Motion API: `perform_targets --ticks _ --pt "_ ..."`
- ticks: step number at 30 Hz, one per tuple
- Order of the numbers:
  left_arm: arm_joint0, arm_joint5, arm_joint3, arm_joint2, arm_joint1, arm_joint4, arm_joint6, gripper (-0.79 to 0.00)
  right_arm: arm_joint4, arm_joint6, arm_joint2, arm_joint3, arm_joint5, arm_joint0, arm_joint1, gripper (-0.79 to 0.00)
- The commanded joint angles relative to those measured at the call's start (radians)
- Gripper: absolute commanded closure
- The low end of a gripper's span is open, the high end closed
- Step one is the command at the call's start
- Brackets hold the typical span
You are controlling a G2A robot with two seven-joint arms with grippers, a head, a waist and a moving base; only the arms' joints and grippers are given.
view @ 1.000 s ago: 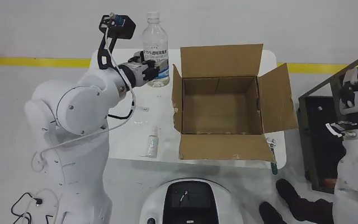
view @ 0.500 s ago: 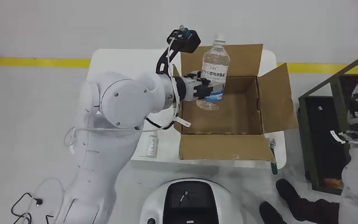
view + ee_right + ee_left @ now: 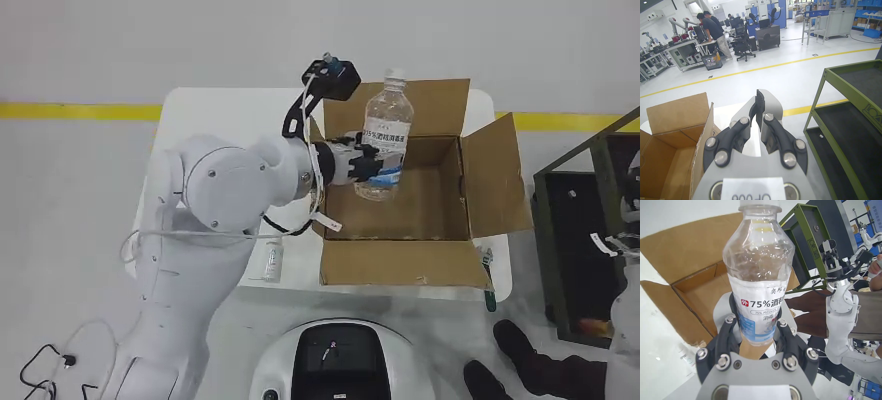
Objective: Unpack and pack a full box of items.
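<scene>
My left gripper (image 3: 372,165) is shut on a clear alcohol bottle (image 3: 385,135) with a white and blue label, holding it on its side over the left part of the open cardboard box (image 3: 420,262). In the left wrist view the black fingers (image 3: 726,330) clamp the low part of the alcohol bottle (image 3: 757,272), with the cardboard box (image 3: 687,289) behind it. The box looks bare inside. My right gripper (image 3: 758,106) is shut on nothing, above the table's right end, between the cardboard box (image 3: 676,121) and a green cart (image 3: 846,117).
A small spray bottle (image 3: 272,258) lies on the white table (image 3: 215,110) left of the box. The green cart (image 3: 575,250) stands off the table's right side. Box flaps stand open on all sides. A dark slim object (image 3: 488,280) lies at the table's right front corner.
My left arm carried the alcohol bottle from the table left of the box to over the box's left part. In the last half second it shifted only slightly. The right arm stayed still.
</scene>
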Motion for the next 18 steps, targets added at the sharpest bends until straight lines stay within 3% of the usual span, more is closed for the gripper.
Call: perform_targets --ticks 1,10,18 --pt "-0.002 0.008 0.005 0.029 -0.004 -0.028 0.019 0.0 0.0 0.0 0.0 0.0 0.0 0.0 0.0 0.0" --pt "-0.049 0.116 0.144 0.176 -0.029 -0.137 0.068 0.0 0.0 0.0 0.0 0.0 0.0 0.0 0.0 0.0" --pt "-0.054 0.201 0.265 0.221 -0.04 -0.185 0.102 0.0 0.0 0.0 0.0 0.0 0.0 0.0 0.0 0.0"
